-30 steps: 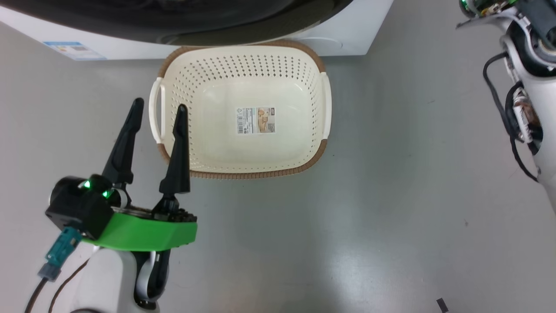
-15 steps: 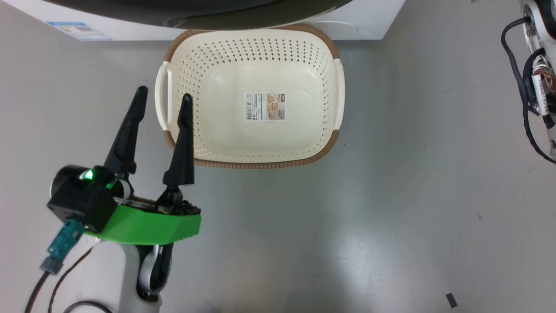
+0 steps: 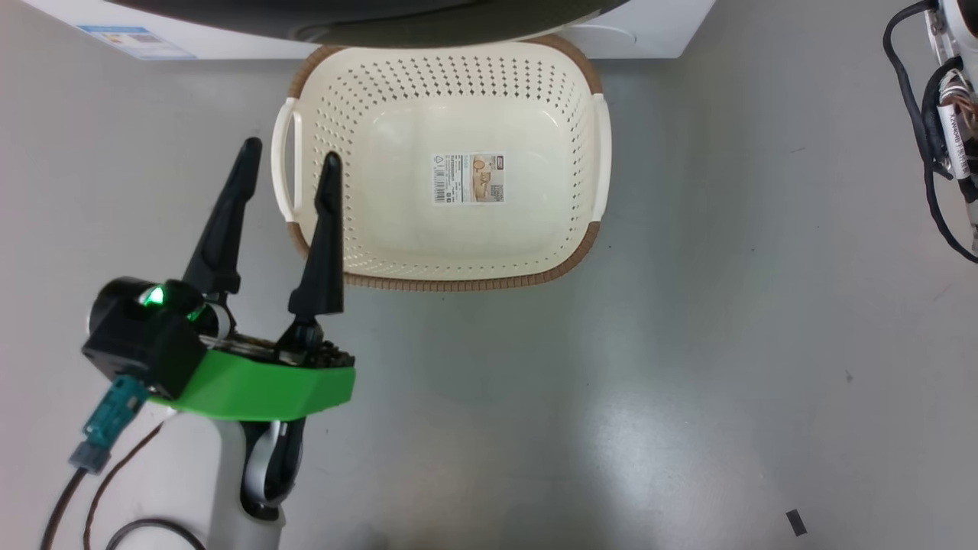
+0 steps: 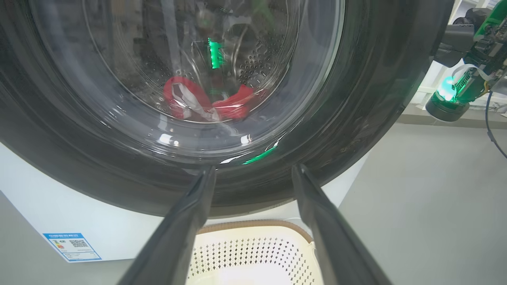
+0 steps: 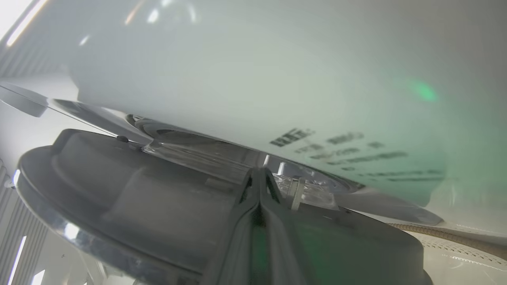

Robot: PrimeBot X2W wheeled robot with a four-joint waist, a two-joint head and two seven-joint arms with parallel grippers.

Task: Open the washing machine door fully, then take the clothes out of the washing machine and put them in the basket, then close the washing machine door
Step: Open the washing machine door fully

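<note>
View has shifted; basket [image 3: 451, 284] looks unmoved, empty. Spread left tool [image 3: 291, 153] sits at its 8 o'clock; right tool [image 5: 258, 172] pressed together at door [image 4: 376, 99] rim. Behind its glass, clothes [image 4: 237, 103]; opening likely unfinished.

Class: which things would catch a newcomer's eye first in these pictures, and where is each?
Bright red clothes lie behind the glass of the washing machine door, in the left wrist view. In the head view, the empty cream basket sits on the grey floor, and the open left gripper with its green base hangs by its left handle.
</note>
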